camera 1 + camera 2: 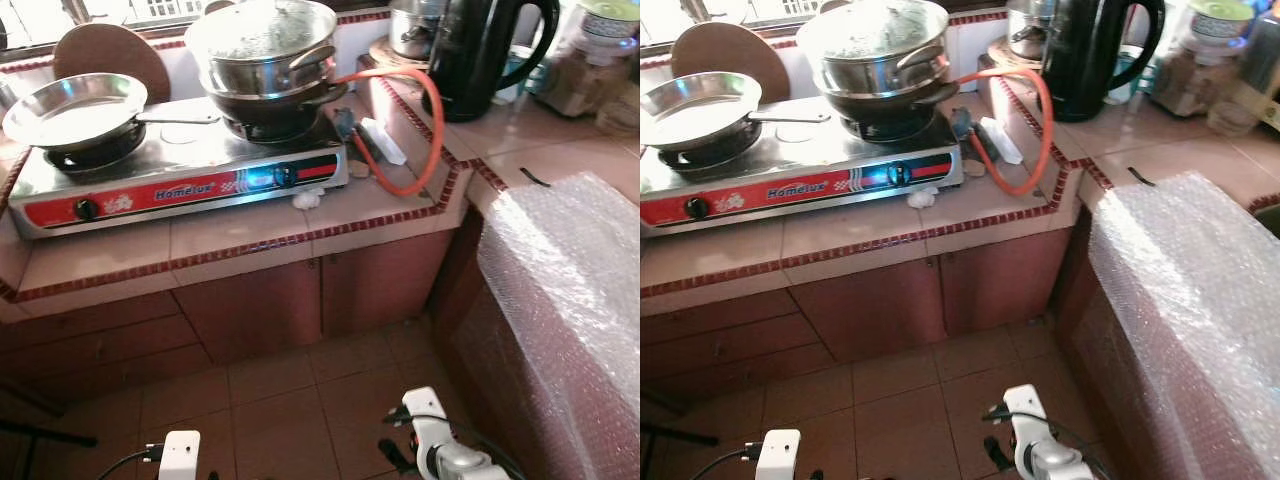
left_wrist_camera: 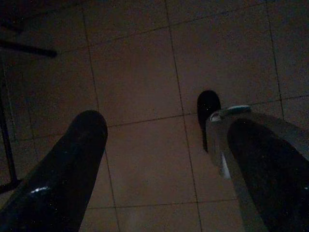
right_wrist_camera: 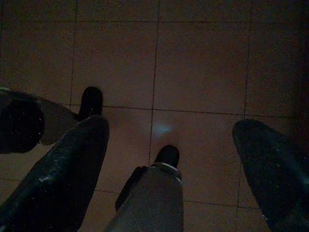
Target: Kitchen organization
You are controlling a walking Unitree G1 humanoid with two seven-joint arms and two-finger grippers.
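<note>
A two-burner Homelux gas stove [image 1: 180,172] stands on the tiled counter [image 1: 250,235]. A steel frying pan [image 1: 75,108] rests on its left burner. On the right burner sits a stack of steel pots with a lid [image 1: 265,48]. Right of them, further back on the counter, stands a black kettle [image 1: 482,50]. Both arms hang low over the floor, their wrists at the bottom edge of the eye views. My left gripper [image 2: 164,125] is open above brown floor tiles. My right gripper [image 3: 171,126] is open too, holding nothing.
An orange gas hose [image 1: 428,120] loops from the stove across the counter corner. A sheet of bubble wrap [image 1: 570,290] lies over the right counter's edge. A small white wad [image 1: 308,198] lies by the stove. Brown cabinet doors [image 1: 300,300] face me; jars stand at the far right.
</note>
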